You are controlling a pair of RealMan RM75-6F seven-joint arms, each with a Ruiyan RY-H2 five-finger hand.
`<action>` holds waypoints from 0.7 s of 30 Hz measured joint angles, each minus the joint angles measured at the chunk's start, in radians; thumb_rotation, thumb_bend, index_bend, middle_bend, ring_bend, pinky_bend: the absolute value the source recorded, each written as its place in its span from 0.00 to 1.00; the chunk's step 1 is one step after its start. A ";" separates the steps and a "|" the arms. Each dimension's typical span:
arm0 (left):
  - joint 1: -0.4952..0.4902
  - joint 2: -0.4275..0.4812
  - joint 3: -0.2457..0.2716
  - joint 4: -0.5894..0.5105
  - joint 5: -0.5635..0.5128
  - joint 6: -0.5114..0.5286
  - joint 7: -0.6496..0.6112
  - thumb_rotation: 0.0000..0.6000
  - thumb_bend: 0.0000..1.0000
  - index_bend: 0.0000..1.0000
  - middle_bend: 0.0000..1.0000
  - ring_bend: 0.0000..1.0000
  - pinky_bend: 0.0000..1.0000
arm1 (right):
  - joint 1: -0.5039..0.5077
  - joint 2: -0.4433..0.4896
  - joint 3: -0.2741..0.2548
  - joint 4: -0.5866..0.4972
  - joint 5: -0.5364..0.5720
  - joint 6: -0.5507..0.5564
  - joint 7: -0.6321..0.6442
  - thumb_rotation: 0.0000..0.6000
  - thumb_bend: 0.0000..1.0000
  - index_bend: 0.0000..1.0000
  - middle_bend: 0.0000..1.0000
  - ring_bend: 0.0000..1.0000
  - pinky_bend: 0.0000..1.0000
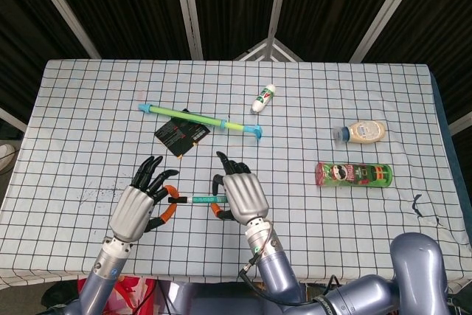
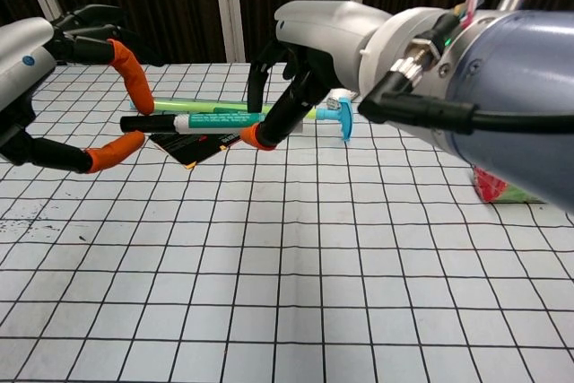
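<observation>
The right hand [image 2: 296,78] pinches a green marker [image 2: 202,121] level above the bench's near edge, its black cap offered between the empty left hand's [image 2: 67,96] spread fingers.

Chest view: left robot hand [image 2: 63,87] cut off by the left edge; red can [image 2: 496,188] mostly hidden behind the right forearm; marker [image 2: 193,121] label print illegible.

Even, bright overhead light falls on the tabletop [image 1: 88,94], leaving only faint, soft shadows. The far background stays dark. The head view is sharp; the chest view blurs slightly on the near right arm.
</observation>
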 measured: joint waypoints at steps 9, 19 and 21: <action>-0.002 -0.008 0.000 0.009 0.003 0.005 -0.008 1.00 0.49 0.55 0.26 0.00 0.03 | -0.004 0.005 -0.004 -0.004 -0.003 0.002 0.006 1.00 0.49 0.69 0.07 0.16 0.17; 0.000 -0.015 -0.007 0.022 -0.003 0.018 -0.020 1.00 0.52 0.57 0.27 0.00 0.03 | -0.011 0.015 -0.008 -0.016 -0.008 -0.004 0.018 1.00 0.50 0.69 0.07 0.16 0.17; 0.002 -0.017 -0.010 0.025 -0.005 0.023 -0.024 1.00 0.52 0.57 0.27 0.00 0.03 | -0.014 0.019 -0.009 -0.022 -0.010 -0.005 0.021 1.00 0.50 0.69 0.07 0.16 0.17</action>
